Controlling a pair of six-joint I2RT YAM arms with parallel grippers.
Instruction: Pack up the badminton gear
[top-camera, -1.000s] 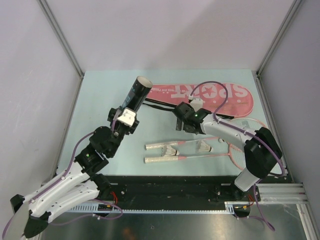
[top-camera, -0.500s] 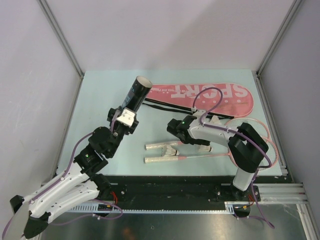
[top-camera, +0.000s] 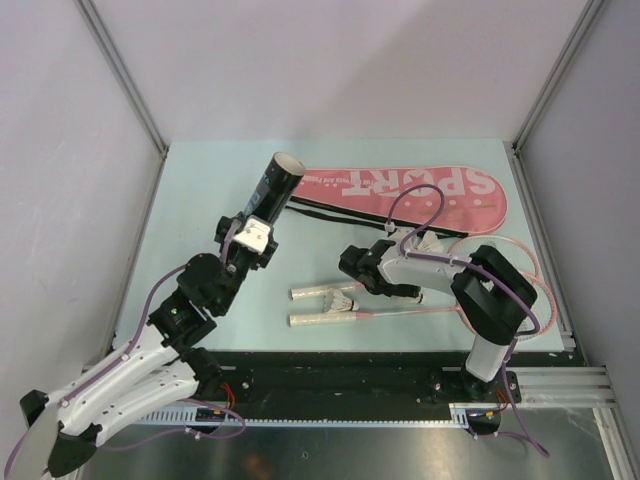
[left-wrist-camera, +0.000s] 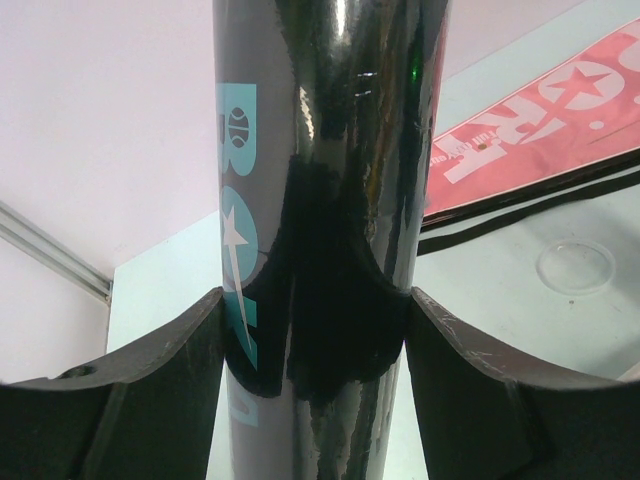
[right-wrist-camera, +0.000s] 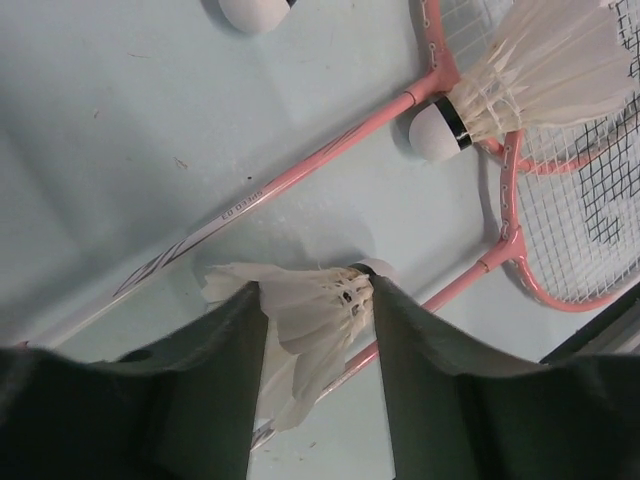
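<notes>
My left gripper (top-camera: 258, 228) is shut on the black lettered tube (top-camera: 277, 183), holding it tilted up above the table's left half, open end up; the left wrist view shows the tube (left-wrist-camera: 330, 200) wedged between both fingers. My right gripper (top-camera: 350, 287) is down at the table, its fingers pressing both sides of a white feather shuttlecock (right-wrist-camera: 310, 305) that lies by a pink racket shaft (right-wrist-camera: 330, 150). A second shuttlecock (right-wrist-camera: 540, 80) rests on the racket strings. Two white racket handles (top-camera: 318, 293) point left. The pink "SPORT" bag (top-camera: 420, 190) lies flat behind.
A clear round lid (left-wrist-camera: 575, 265) lies on the table near the bag's black strap (left-wrist-camera: 520, 205). A rounded white cork end (right-wrist-camera: 250, 10) shows at the top edge of the right wrist view. Grey walls enclose three sides; a black rail (top-camera: 350, 372) runs along the near edge.
My right arm came down and toward the near edge from over the bag to the rackets, and its jaws narrowed onto the shuttlecock. The left arm and tube have not moved.
</notes>
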